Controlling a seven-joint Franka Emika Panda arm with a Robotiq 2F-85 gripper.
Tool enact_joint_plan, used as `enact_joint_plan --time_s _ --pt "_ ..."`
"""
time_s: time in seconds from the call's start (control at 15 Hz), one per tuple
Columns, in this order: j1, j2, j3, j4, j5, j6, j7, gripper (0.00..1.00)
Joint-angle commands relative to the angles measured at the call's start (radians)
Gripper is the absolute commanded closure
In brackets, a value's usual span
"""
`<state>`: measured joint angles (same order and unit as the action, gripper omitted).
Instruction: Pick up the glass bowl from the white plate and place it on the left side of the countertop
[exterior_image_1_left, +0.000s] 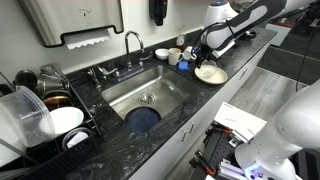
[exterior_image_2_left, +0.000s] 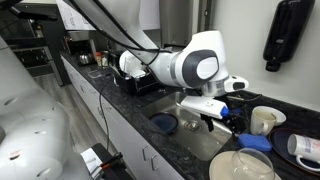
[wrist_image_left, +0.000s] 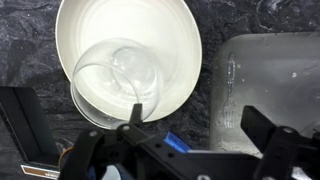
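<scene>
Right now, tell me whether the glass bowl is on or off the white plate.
On it: in the wrist view the glass bowl rests upright inside the rim of the white plate.

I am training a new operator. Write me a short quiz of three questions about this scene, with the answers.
1. True or false: the gripper is shut on the glass bowl.
2. Where does the glass bowl sit? A) on the bare countertop B) on the white plate C) in the dish rack
3. Fill in: the round dish in the sink is coloured ____.

Key: 1 false, the gripper is open above the bowl; 2 B; 3 blue.
</scene>
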<state>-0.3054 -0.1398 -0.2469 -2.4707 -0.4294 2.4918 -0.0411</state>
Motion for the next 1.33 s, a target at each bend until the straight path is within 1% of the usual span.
enact_joint_plan --time_s 0.0,0.13,0.27,0.53,0.67,0.73,0.8,0.87,0.93,1.07,1.27 --pt "-0.017 0.110 -0.012 0.076 -0.048 0.008 0.075 0.00" --pt "-0.014 0.140 -0.026 0.101 -0.061 0.003 0.105 0.00" --pt "-0.010 0.170 -0.040 0.121 -0.050 0.000 0.119 0.00" --pt "-0.006 0.231 -0.058 0.145 0.054 -0.014 0.059 0.00" --pt "-0.008 0.258 -0.059 0.157 0.127 -0.028 0.020 0.00" --pt "-0.011 0.271 -0.057 0.160 0.178 -0.034 -0.015 0.25" --pt "-0.013 0.284 -0.055 0.166 0.216 -0.039 -0.036 0.28" --pt "-0.014 0.293 -0.055 0.172 0.247 -0.044 -0.053 0.34" --pt "-0.015 0.301 -0.054 0.179 0.270 -0.051 -0.064 0.43" --pt "-0.014 0.313 -0.057 0.189 0.291 -0.059 -0.067 0.57" --pt "-0.011 0.322 -0.064 0.197 0.284 -0.059 -0.042 0.77"
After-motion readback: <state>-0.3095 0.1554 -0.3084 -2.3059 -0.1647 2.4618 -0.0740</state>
